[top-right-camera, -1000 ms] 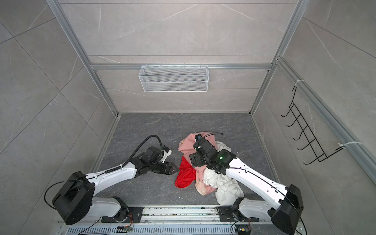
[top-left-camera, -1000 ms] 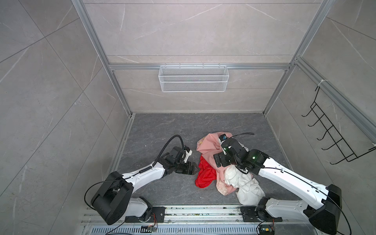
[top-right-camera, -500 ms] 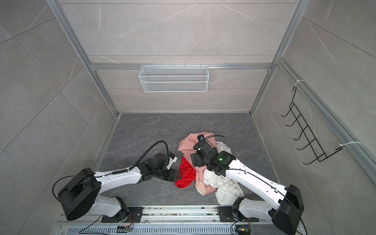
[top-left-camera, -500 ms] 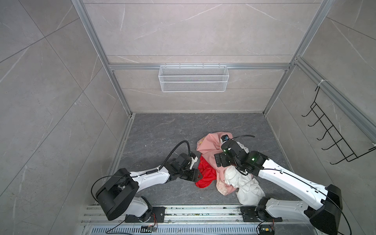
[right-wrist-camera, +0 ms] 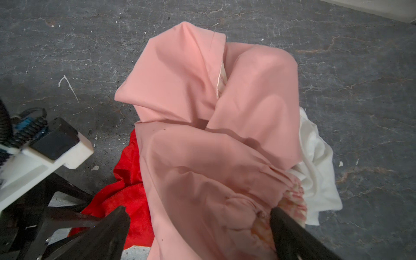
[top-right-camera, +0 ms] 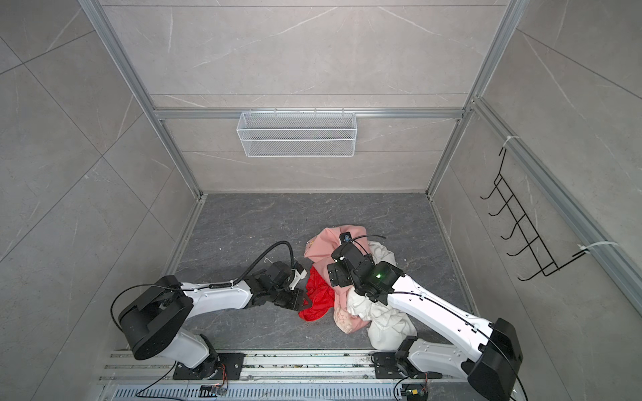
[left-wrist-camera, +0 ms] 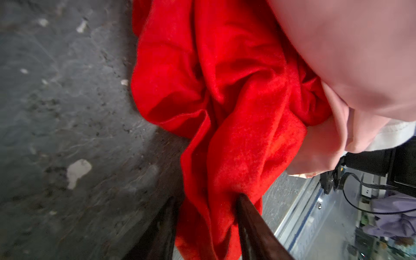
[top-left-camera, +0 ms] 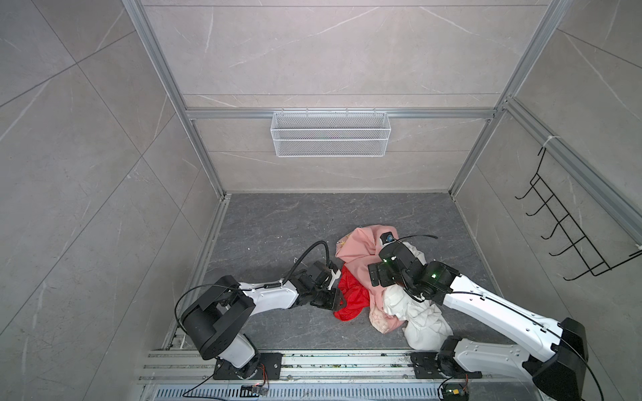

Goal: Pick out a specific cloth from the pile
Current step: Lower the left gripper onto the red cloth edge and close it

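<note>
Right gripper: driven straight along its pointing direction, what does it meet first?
Probably the pale pink cloth: the right gripper is open and aimed down at its folds. The red cloth lies off to one side of that line. How far off the fabric is, unclear.

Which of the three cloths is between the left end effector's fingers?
The bright red thin cloth: the left end effector straddles a fold of it. The pale pink cloth and white ruffled cloth lie outside its fingers.
</note>
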`<state>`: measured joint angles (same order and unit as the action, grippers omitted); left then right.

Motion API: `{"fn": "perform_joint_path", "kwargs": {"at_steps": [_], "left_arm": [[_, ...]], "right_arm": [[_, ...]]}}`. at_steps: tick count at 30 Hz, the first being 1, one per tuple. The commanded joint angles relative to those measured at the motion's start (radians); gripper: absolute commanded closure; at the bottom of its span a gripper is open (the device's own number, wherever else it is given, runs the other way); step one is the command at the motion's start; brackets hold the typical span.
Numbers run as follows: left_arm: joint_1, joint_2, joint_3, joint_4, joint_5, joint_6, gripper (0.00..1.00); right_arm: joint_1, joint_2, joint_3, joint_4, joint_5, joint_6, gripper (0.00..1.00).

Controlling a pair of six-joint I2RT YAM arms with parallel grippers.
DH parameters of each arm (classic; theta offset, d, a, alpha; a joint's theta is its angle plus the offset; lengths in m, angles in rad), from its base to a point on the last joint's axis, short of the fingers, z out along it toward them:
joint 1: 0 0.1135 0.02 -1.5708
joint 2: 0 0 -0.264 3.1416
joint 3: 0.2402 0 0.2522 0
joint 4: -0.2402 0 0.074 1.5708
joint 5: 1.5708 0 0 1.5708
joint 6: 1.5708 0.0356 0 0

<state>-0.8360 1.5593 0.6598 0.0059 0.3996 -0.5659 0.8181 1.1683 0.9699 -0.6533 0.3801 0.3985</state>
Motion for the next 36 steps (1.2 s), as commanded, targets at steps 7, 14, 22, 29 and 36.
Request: {"fn": "perform_joint_path", "kwargs": {"at_steps": [7, 14, 22, 29, 36], "left_arm": [[-0.003, 0.017, 0.042, 0.021, 0.057, 0.015, 0.79], [-0.004, -0.038, 0.011, 0.037, 0.047, 0.018, 0.91], [-0.003, -0.065, 0.007, 0.047, 0.043, 0.022, 1.00], [-0.004, -0.095, 0.051, -0.005, 0.011, 0.033, 1.00], [-0.003, -0.144, 0.117, -0.085, -0.010, 0.081, 1.00]], "right_arm": [[0.008, -0.021, -0.010, 0.006, 0.041, 0.025, 0.00], [0.012, -0.018, -0.007, 0.012, 0.035, 0.025, 0.00], [0.015, -0.009, 0.000, 0.020, 0.028, 0.020, 0.00], [0.017, -0.010, -0.005, 0.023, 0.032, 0.020, 0.00], [0.020, -0.016, -0.003, 0.015, 0.046, 0.013, 0.00]]}}
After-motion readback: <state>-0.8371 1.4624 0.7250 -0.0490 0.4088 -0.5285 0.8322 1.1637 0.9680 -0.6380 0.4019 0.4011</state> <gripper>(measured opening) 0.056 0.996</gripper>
